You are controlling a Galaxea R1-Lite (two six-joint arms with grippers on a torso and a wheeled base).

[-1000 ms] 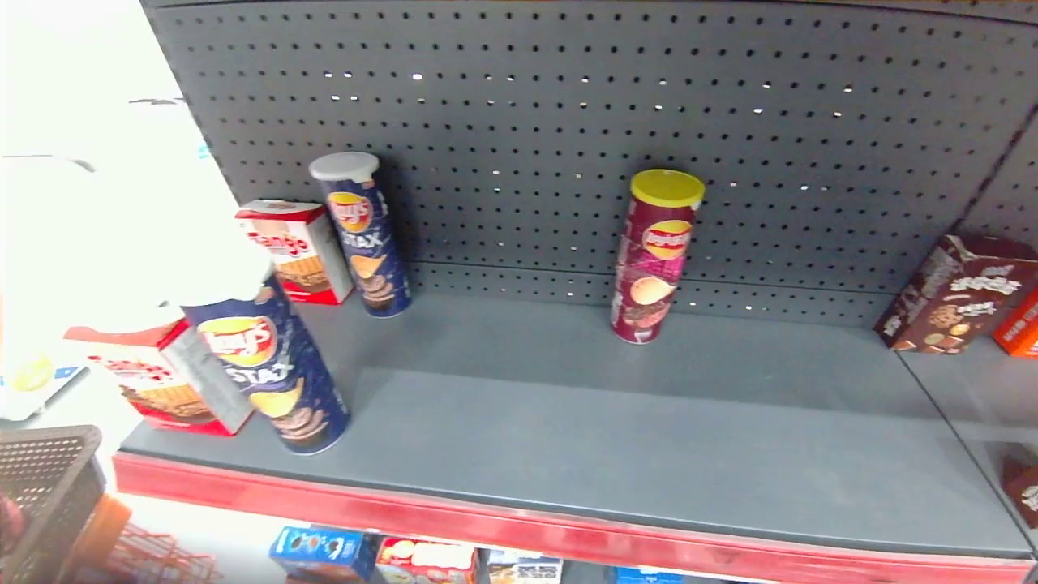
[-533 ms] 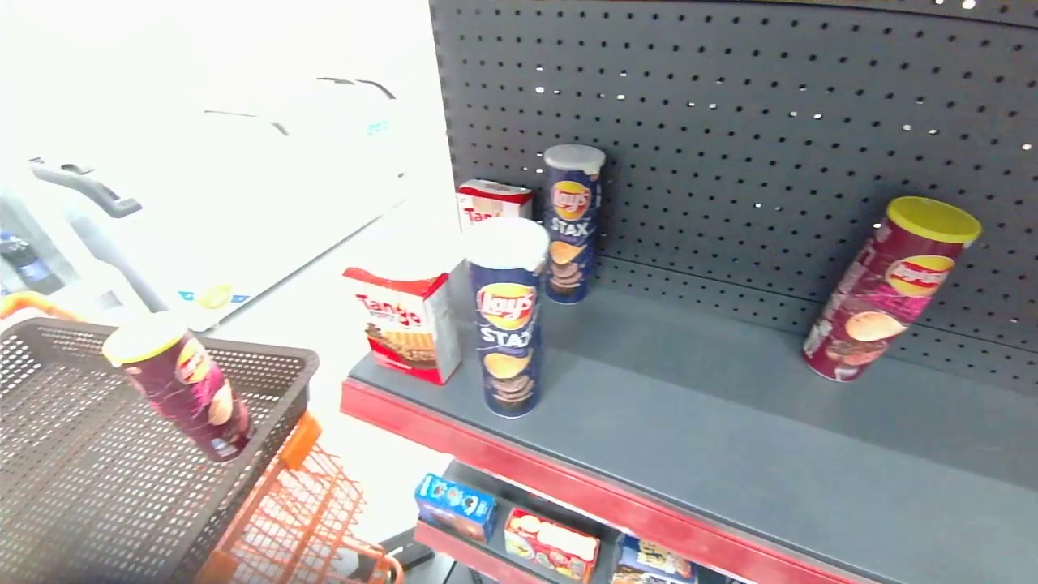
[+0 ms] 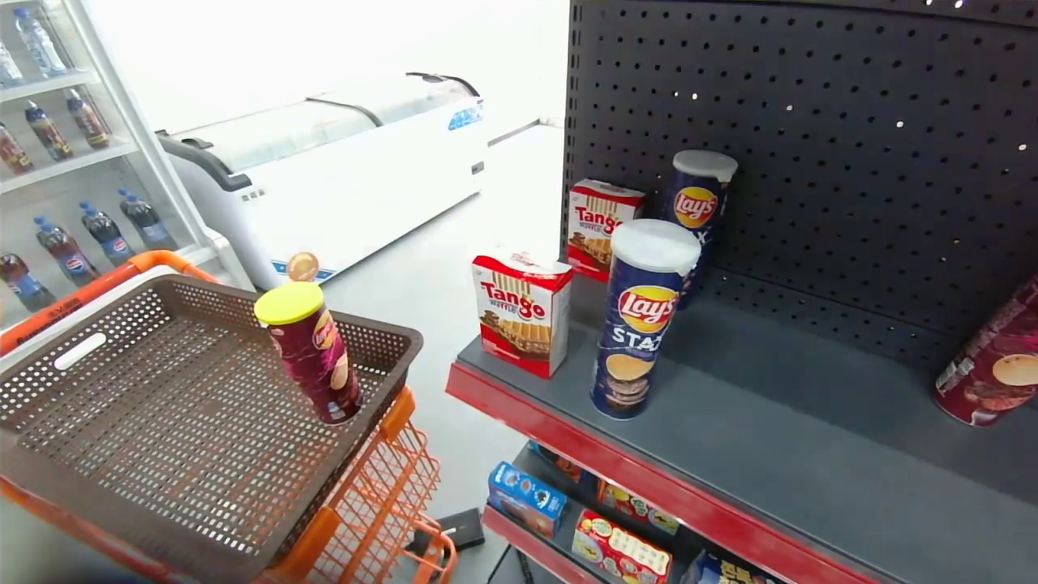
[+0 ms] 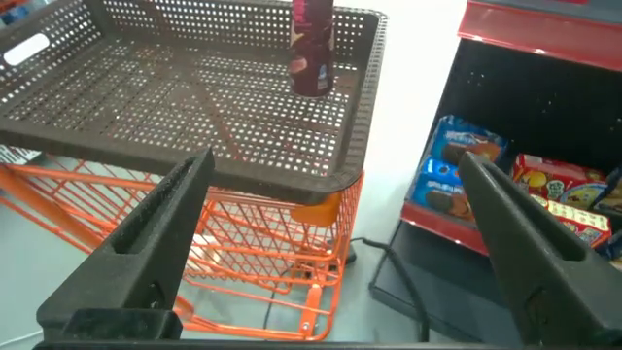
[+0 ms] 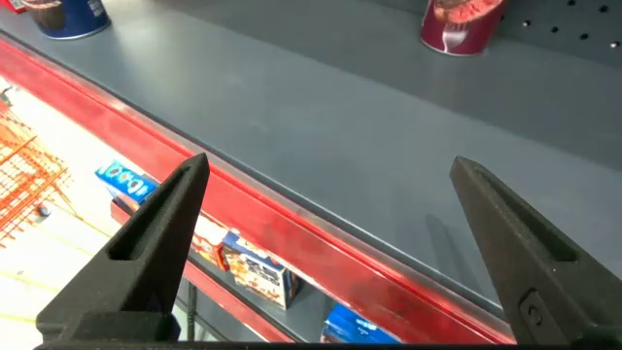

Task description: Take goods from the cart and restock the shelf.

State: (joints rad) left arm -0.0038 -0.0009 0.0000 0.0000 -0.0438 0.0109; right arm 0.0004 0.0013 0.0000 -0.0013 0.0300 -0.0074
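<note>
A maroon chip can with a yellow lid stands upright in the brown cart basket, near its corner closest to the shelf. My left gripper is open and hangs low beside the cart, short of the basket's rim, with the maroon can farther off. My right gripper is open above the grey shelf's red front edge, nothing between its fingers. A second maroon can stands at the back of the shelf, and it appears tilted at the right edge of the head view.
Two blue chip cans and two red-and-white wafer boxes stand at the shelf's left end. Boxed goods fill the lower shelf. A white chest freezer and a drinks fridge stand beyond the orange cart.
The head camera has swung to the left, so the whole picture shifted right; the cart, its basket and the maroon can in it have come into view. Nothing itself visibly moved.
</note>
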